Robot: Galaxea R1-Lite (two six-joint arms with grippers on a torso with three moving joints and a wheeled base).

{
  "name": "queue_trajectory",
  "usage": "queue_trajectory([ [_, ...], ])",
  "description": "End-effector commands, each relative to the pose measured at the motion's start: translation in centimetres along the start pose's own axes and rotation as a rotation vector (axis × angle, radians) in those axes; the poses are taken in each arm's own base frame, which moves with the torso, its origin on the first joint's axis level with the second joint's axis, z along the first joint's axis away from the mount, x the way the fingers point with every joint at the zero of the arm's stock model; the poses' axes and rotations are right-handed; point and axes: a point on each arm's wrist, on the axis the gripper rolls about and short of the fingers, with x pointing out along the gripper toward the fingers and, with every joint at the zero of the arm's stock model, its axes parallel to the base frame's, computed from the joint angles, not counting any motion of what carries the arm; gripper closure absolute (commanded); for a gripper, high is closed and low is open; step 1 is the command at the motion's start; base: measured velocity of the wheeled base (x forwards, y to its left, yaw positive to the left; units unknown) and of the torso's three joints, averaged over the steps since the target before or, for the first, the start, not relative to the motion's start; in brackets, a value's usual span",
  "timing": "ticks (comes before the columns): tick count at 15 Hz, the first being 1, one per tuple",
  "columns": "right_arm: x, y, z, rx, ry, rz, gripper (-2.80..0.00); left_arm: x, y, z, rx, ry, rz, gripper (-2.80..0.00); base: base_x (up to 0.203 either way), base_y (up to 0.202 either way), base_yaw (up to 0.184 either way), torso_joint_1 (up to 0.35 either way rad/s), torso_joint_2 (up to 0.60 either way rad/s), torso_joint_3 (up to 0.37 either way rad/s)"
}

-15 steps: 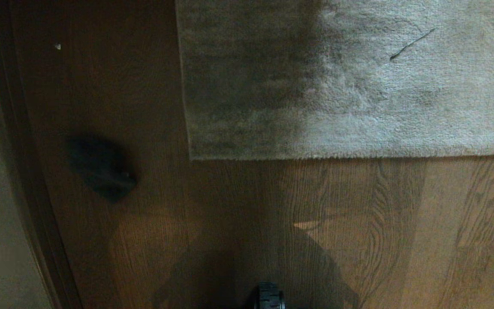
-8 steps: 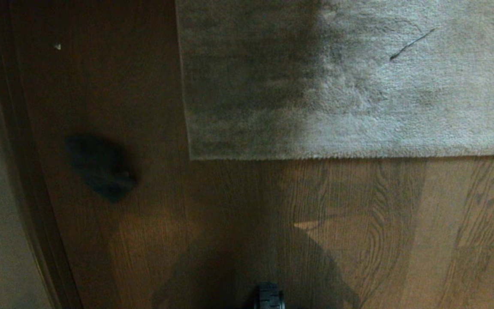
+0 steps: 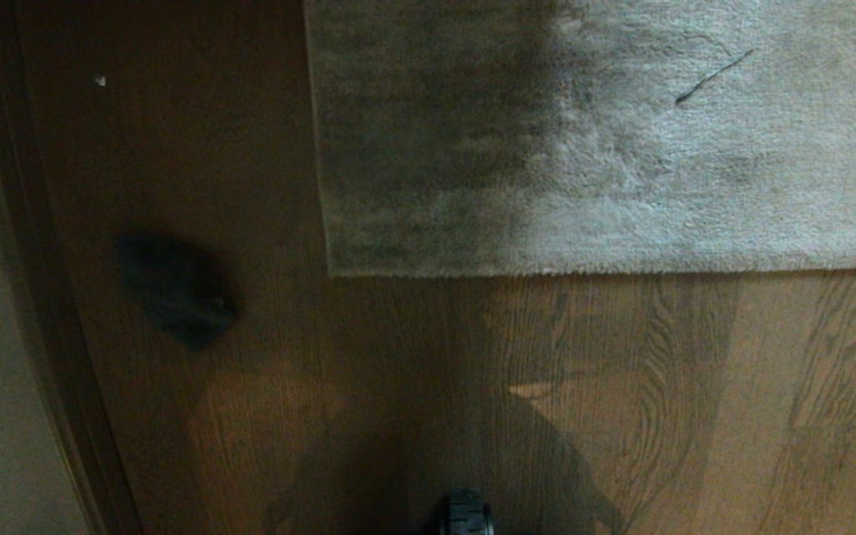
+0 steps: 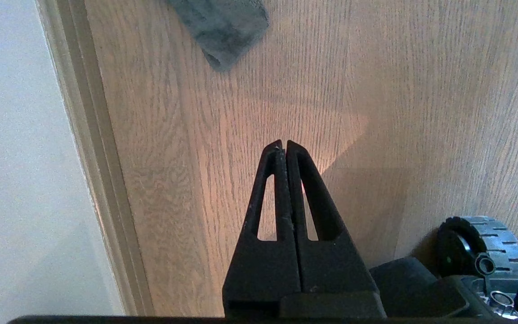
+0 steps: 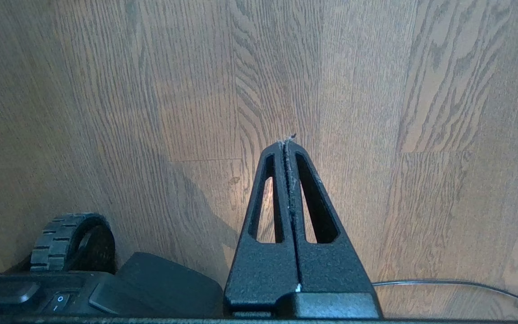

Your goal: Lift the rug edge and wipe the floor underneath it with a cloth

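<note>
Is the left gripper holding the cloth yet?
No: the left gripper has its jaws shut on nothing, and the cloth lies apart on the floor.

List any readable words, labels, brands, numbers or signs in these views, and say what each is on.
No readable words, brands or numbers in any view.
One sign only: a small power-type symbol on a button of the robot base in the right wrist view; whether it reads as "O" cannot be told.
The rug, cloth and floor carry no text.

Nothing has changed between the earlier head views and now: no object has shifted and the camera has not moved (no arm or gripper comes into the head view either).
</note>
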Motion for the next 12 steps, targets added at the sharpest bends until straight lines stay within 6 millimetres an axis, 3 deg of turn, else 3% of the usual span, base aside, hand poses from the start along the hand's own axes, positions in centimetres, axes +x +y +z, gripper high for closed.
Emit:
queue_trajectory([
  [1, 0.01, 0.00, 0.01, 0.000, 0.001, 0.000, 0.00, -0.01, 0.00, 0.02, -0.001, -0.001, 0.001, 0.00, 0.000, 0.000, 0.000, 0.000, 0.00, 0.000],
  [12, 0.01, 0.00, 0.01, 0.000, 0.001, 0.001, 0.00, -0.01, 0.00, 0.02, -0.004, -0.001, 0.001, 0.00, 0.000, 0.000, 0.000, 0.000, 0.00, 0.000],
])
